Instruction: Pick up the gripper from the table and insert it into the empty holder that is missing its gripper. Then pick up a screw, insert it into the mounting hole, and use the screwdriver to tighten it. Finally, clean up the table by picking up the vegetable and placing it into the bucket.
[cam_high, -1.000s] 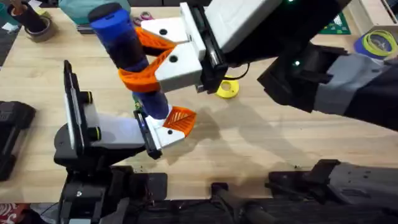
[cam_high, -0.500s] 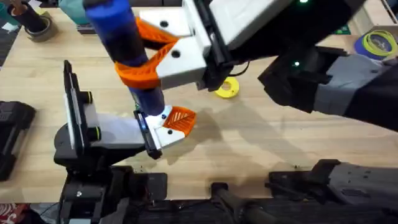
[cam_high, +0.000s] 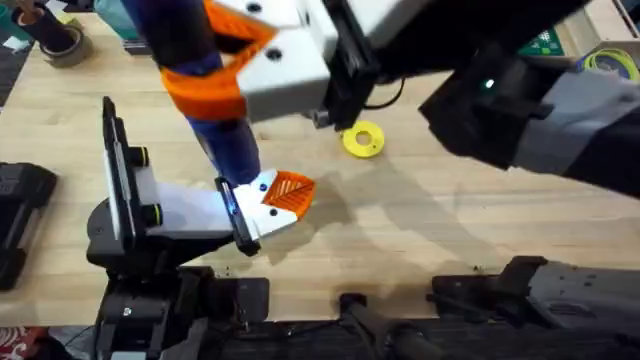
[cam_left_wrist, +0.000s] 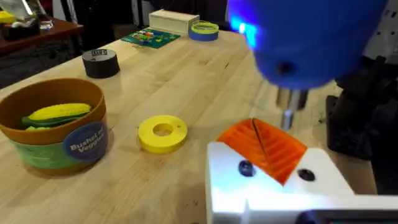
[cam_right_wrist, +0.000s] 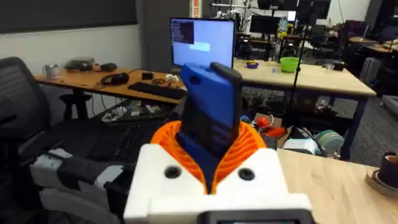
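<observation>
**Screwdriver held upright over the fitted orange tip**

From overhead we see the right gripper (cam_high: 235, 65) reaching in from the right, its white fingers with orange pads clamped around the blue screwdriver (cam_high: 215, 120); the tool stands nearly upright, its lower end just above the holder (cam_high: 262, 215). The orange ribbed gripper (cam_high: 290, 190) sits in that white bracket — the silver bit (cam_left_wrist: 288, 115) hangs right over its upper edge in the left wrist view, though we cannot tell whether it touches. Two dark screw heads show on the bracket's white face below the orange piece; a blue light glows on the screwdriver's body. The left gripper (cam_high: 180, 215) is held up above the table (cam_high: 420, 230); how wide it stands we cannot tell. The yellow disc (cam_high: 362, 140) lies just beyond; the bucket (cam_left_wrist: 53, 127) stands farther off, with the yellow-and-green vegetable (cam_left_wrist: 56, 115) lying inside it.
</observation>
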